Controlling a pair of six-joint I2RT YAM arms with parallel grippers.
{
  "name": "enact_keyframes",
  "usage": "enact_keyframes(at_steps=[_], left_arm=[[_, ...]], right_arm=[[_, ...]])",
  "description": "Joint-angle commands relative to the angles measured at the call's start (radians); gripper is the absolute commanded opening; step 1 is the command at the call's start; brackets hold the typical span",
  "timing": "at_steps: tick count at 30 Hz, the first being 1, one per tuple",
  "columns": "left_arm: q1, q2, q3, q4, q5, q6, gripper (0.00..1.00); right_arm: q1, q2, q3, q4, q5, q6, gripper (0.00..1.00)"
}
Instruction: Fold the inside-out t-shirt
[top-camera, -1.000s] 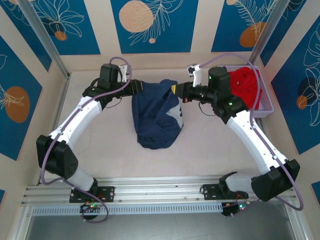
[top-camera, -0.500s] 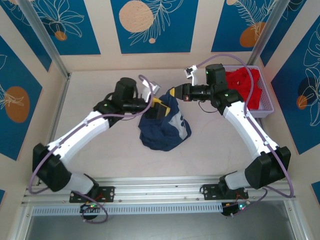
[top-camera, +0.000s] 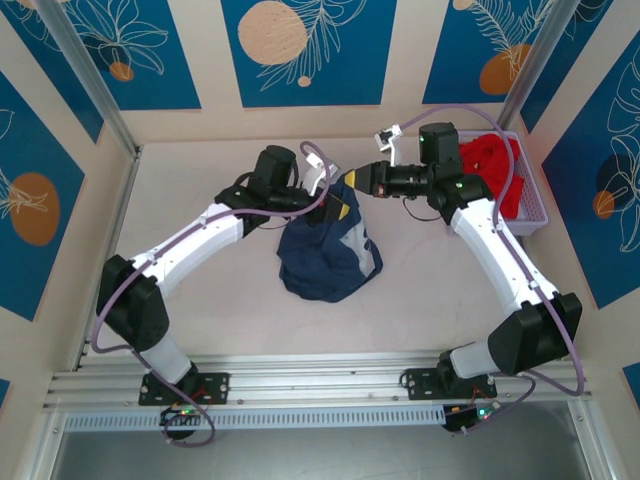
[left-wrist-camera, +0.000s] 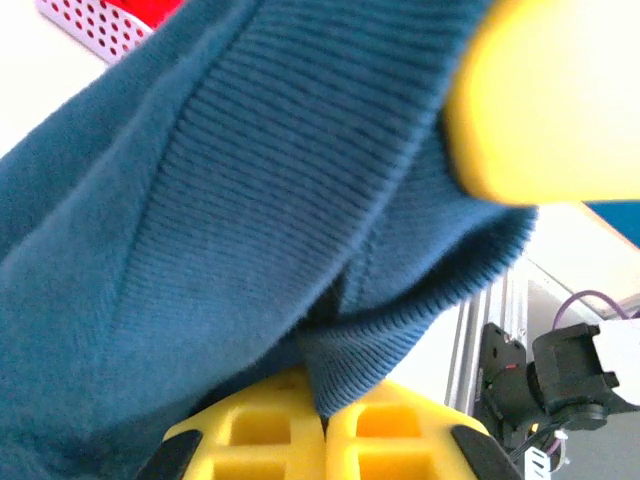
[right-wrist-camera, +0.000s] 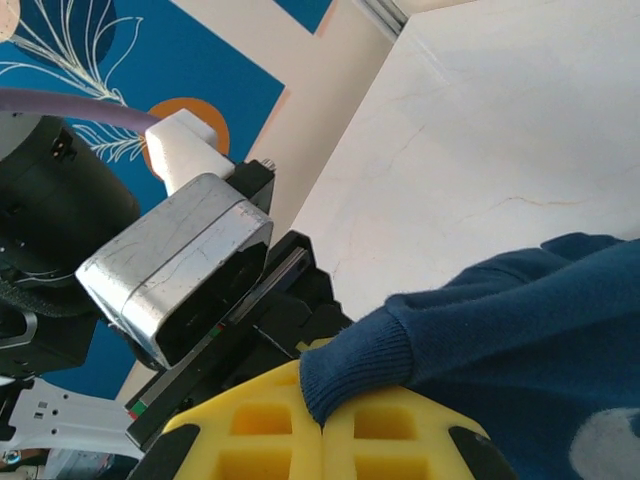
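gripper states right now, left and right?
left gripper: closed, holding the navy t-shirt
right gripper: closed, holding the navy t-shirt too

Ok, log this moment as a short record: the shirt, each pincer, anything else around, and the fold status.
garment: navy t-shirt, bunched in a heap on the table, top edge lifted
left arm: left pincer shut on the t-shirt's ribbed edge
right arm: right pincer shut on the t-shirt's top edge, close beside the left one
other items: red garment in a lilac basket at the far right
fold status: not yet folded; cloth crumpled, not spread flat
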Motion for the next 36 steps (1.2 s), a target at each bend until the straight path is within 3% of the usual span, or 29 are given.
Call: enact_keyframes(at_steps=[1, 2, 4, 7, 12, 17, 18, 19, 22, 24, 30, 36], left_arm=[[0.025, -0.041, 0.009, 0.069, -0.041, -0.184, 0.0], [0.039, -0.06, -0.008, 0.109, -0.042, -0.275, 0.0], [0.057, -0.093, -0.026, 0.134, -0.07, -0.405, 0.0], [0.059, -0.124, 0.007, 0.069, -0.126, -0.445, 0.0], [0.059, -0.147, 0.038, 0.024, -0.17, -0.456, 0.0], [0.059, -0.164, 0.049, 0.024, -0.176, -0.468, 0.0], [0.06, -0.167, 0.053, 0.016, -0.179, -0.464, 0.0], [0.059, -0.173, 0.06, 0.004, -0.186, -0.458, 0.0], [0.065, -0.191, 0.099, -0.06, -0.233, -0.411, 0.0], [0.076, -0.21, 0.139, -0.108, -0.274, -0.37, 0.0], [0.126, -0.26, 0.282, -0.177, -0.362, -0.267, 0.0], [0.229, -0.262, 0.435, -0.224, -0.438, -0.231, 0.0]], right_arm=[[-0.025, 0.001, 0.054, -0.105, 0.117, -0.011, 0.23], [-0.023, -0.014, 0.049, -0.151, 0.201, -0.042, 0.34], [-0.011, -0.072, -0.017, -0.181, 0.327, -0.096, 0.44], [0.017, -0.194, -0.201, -0.131, 0.382, -0.141, 0.53], [0.159, -0.302, -0.497, 0.063, 0.429, -0.129, 0.57], [0.263, -0.188, -0.624, 0.343, 0.495, -0.052, 0.62], [0.27, -0.153, -0.617, 0.364, 0.509, -0.053, 0.61], [0.273, -0.122, -0.597, 0.361, 0.543, -0.058, 0.53], [0.263, -0.123, -0.52, 0.284, 0.636, -0.122, 0.16], [0.242, -0.174, -0.471, 0.219, 0.695, -0.189, 0.03], [0.119, -0.274, -0.187, -0.02, 0.721, -0.359, 0.0], [0.064, -0.216, 0.125, -0.157, 0.759, -0.519, 0.0]])
